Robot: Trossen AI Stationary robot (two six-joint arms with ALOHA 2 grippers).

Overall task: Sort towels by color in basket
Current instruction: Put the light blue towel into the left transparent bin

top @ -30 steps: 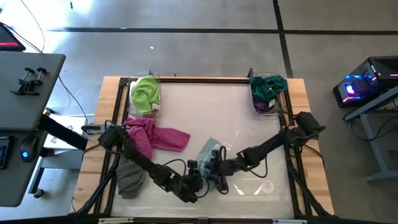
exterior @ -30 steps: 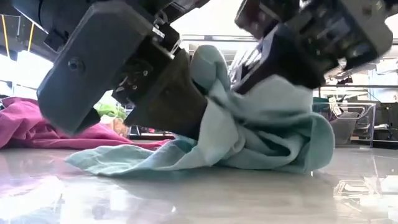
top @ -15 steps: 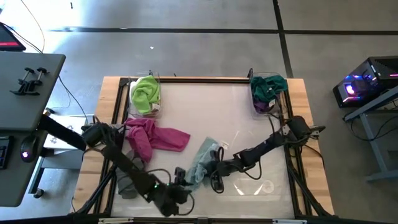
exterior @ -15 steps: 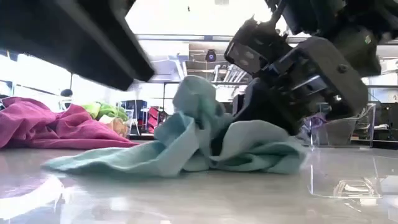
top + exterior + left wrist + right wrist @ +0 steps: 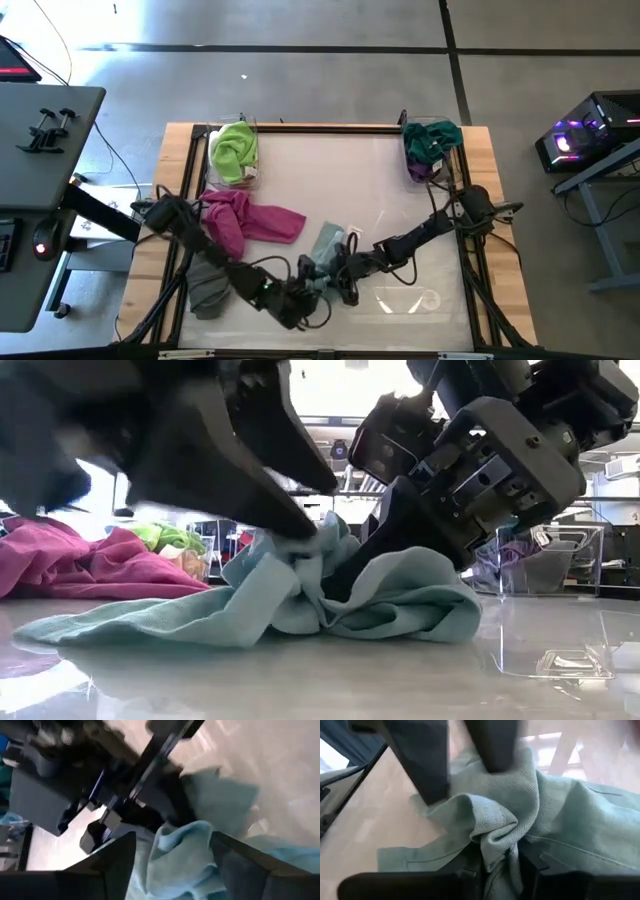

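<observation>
The right gripper [image 5: 495, 865] pinches a fold of the mint towel [image 5: 300, 600] at the table's [image 5: 330, 170] front centre, anchoring it while the spread-jawed left gripper [image 5: 172, 865] straddles an adjacent fold.

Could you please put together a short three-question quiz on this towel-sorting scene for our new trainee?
1. True or false: the right gripper is shut on a fold of the mint towel.
2. Which towel fills the clear bin at the table's far left corner? A) lime green towel B) purple C) cream
3. Fill in: the left gripper is ____, its fingers either side of a mint fold.

Key: 1 true; 2 A; 3 open.
</observation>
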